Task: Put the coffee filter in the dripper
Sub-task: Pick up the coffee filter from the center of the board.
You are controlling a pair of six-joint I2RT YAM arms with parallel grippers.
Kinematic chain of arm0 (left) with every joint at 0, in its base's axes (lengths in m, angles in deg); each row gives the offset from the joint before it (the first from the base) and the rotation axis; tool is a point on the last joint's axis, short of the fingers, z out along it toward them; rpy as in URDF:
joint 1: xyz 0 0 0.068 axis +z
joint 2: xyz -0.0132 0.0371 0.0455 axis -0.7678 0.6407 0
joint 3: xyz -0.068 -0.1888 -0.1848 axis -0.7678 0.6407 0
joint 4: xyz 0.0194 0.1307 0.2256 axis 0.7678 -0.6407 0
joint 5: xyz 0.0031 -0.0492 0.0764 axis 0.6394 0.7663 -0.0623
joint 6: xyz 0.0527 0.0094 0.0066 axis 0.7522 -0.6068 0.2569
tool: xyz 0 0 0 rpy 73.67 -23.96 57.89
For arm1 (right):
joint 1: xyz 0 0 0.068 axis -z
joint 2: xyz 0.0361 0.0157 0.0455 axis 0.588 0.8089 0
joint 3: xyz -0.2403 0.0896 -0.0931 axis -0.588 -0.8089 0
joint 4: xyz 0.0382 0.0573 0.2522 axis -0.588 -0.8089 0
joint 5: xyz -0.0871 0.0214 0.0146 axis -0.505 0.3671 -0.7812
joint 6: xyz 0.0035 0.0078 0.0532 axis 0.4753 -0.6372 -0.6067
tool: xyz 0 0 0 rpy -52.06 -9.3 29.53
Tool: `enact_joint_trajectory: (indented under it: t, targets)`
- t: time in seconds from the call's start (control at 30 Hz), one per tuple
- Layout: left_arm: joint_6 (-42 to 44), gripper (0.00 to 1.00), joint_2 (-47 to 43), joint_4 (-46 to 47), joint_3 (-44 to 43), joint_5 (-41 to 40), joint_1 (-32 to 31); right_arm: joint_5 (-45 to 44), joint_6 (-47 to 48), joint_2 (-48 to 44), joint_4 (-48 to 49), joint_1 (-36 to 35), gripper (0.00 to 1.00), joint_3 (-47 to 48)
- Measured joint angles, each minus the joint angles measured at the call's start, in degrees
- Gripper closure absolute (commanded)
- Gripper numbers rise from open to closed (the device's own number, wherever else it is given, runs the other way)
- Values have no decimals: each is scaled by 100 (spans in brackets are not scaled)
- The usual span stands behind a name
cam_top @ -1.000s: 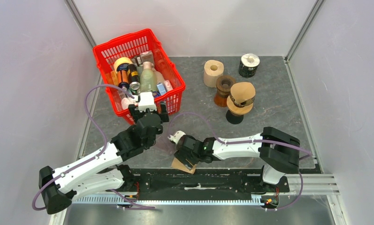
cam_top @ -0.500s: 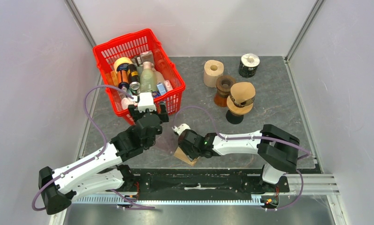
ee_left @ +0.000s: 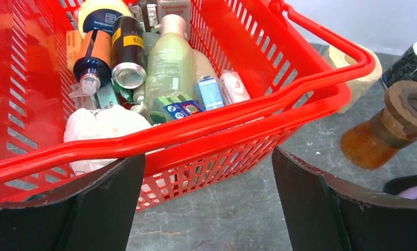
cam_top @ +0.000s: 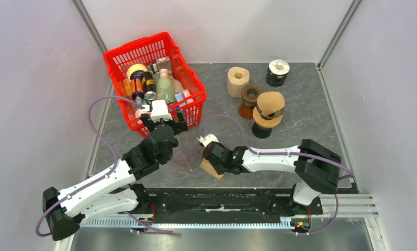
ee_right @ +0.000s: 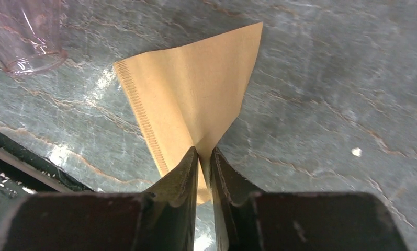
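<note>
A brown paper coffee filter (ee_right: 190, 99) lies folded flat on the grey table near the front edge, also seen from above as the filter (cam_top: 212, 170). My right gripper (ee_right: 203, 154) is shut on the filter's pointed corner, and in the top view the right gripper (cam_top: 211, 163) sits right over it. A clear, pink-tinted dripper (ee_right: 25, 36) lies on the table just left of the filter; from above the dripper (cam_top: 188, 158) shows only faintly. My left gripper (ee_left: 209, 157) is open with nothing in it, and the left gripper (cam_top: 164, 121) hangs beside the red basket.
A red basket (cam_top: 193, 112) full of bottles and cans stands at the back left. At the back right stand a paper roll (cam_top: 237, 81), a dark can (cam_top: 277, 72), an amber glass vessel (cam_top: 249, 100) and a tan cone on a black base (cam_top: 268, 112).
My right gripper has closed on the filter's corner and shifted a little right and away from the front edge with it. The left arm has edged toward the basket, still open.
</note>
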Motion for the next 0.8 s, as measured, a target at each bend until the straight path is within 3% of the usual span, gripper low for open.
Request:
enact_joint_trajectory:
  t: [0.23, 0.43, 0.63, 0.8]
  targets:
    - [118, 3, 9, 363, 0, 162, 52, -260, -48, -1040, -55, 197, 85, -251]
    - [131, 0, 13, 560, 0, 938, 70, -299, -125, -2124, -22, 501, 85, -492]
    - [146, 0, 98, 844, -2, 2579, 140, -273, -120, -3217, -109, 863, 84, -734]
    - [146, 0, 605, 1056, -225, 4621, 205, -275, -24, -4190, -302, 1252, 84, -743]
